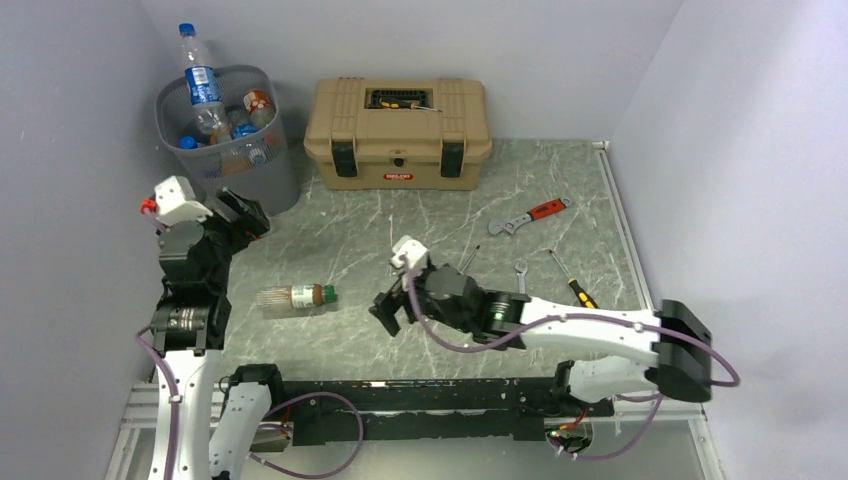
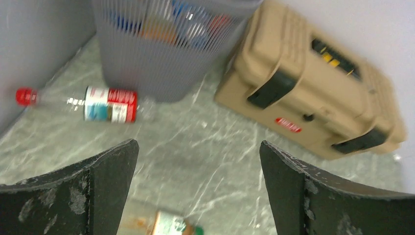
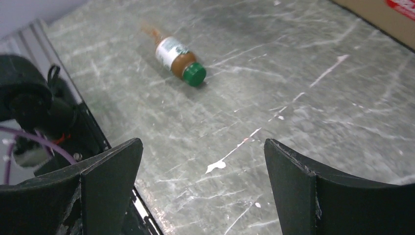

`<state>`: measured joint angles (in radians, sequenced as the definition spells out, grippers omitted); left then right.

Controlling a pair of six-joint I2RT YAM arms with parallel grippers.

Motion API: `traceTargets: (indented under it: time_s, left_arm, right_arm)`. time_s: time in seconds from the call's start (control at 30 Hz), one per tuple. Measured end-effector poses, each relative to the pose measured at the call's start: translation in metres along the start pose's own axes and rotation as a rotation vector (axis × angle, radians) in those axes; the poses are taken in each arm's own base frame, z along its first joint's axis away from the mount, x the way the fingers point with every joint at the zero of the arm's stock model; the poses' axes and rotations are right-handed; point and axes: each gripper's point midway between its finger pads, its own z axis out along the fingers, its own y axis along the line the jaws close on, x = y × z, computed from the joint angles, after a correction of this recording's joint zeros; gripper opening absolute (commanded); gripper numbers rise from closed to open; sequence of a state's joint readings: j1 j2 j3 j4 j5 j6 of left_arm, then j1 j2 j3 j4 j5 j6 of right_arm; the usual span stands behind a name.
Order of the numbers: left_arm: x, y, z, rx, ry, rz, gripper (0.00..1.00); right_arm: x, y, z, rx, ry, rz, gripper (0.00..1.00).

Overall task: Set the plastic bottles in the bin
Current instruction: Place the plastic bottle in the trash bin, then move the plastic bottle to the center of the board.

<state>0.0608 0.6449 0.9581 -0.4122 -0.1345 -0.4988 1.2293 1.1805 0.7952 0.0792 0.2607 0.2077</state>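
So two stragglers are left out on the worktop (image 1: 420, 215); the bin (image 1: 270, 175) in the far left corner already has a bunch of bottles (image 1: 235, 128) in it.

The one that matters right now is probably the orange bottle (image 1: 295, 296). It lies on its side between the two arms, long axis running roughly left-right in the top view, green cap pointing at the right arm. The right gripper (image 1: 385, 312) is just off that cap end and aimed at a slant to the bottle's length. In the right wrist view the bottle (image 3: 173, 54) sits ahead and a bit left of centre, cap end nearest. So the gripper looks slanted to the axis rather than square across it, and it'd likely need to turn or come down over the body to get a decent pinch.

The right gripper is wide open, nothing in it, touching nothing. Same for the left gripper (image 1: 250, 213): spread fully and empty.

The left gripper faces the bin and has its own candidate: a red-label bottle (image 2: 110, 104) with a red cap, flat on the worktop just beside the bin's base near the left wall. The orange one only peeks in at the bottom edge of that view.
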Motion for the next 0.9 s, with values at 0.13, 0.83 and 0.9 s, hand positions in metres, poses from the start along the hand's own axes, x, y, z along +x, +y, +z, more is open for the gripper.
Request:
traceTargets:
  time_s: [0.13, 0.83, 0.9]
  left_arm:
    - [0.039, 0.021, -0.002, -0.067, 0.111, 0.048, 0.99]
    - [0.056, 0.029, -0.017, -0.073, 0.098, 0.151, 0.99]
    - [0.053, 0.031, -0.019, -0.085, 0.084, 0.145, 1.0]
  right_arm:
    - [0.021, 0.018, 0.04, -0.057, 0.098, -0.088, 1.0]
    - [0.063, 0.053, 0.17, -0.204, 0.186, -0.369, 0.96]
    - [0.061, 0.057, 0.18, -0.218, 0.18, -0.373, 0.96]
